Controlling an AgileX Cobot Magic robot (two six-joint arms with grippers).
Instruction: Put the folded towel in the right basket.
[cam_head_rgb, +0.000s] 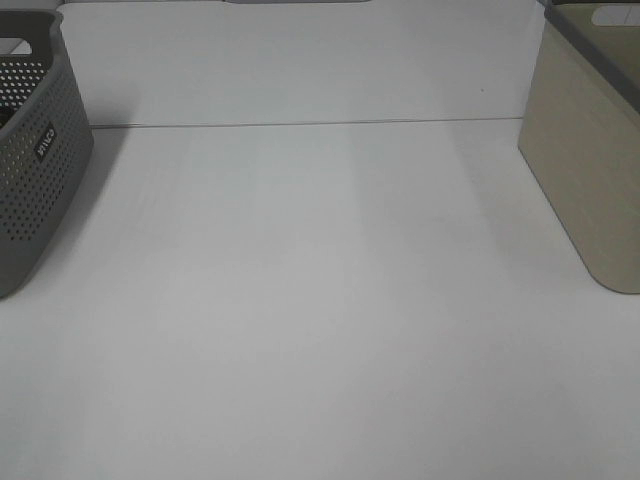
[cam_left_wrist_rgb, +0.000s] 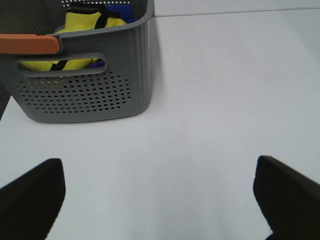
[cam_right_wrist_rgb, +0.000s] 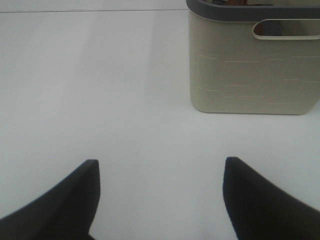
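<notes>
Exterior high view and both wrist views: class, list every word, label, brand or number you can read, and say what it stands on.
Grey perforated basket: a small dark label with light lettering runs up its side, too blurred to read.
Beige basket: no text visible.
Table: no text visible.
Nothing else in any view carries writing.

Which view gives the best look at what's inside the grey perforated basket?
The left wrist view: the grey basket shows yellow fabric inside. The exterior high view catches only its outer wall; the right wrist view misses it.
</notes>
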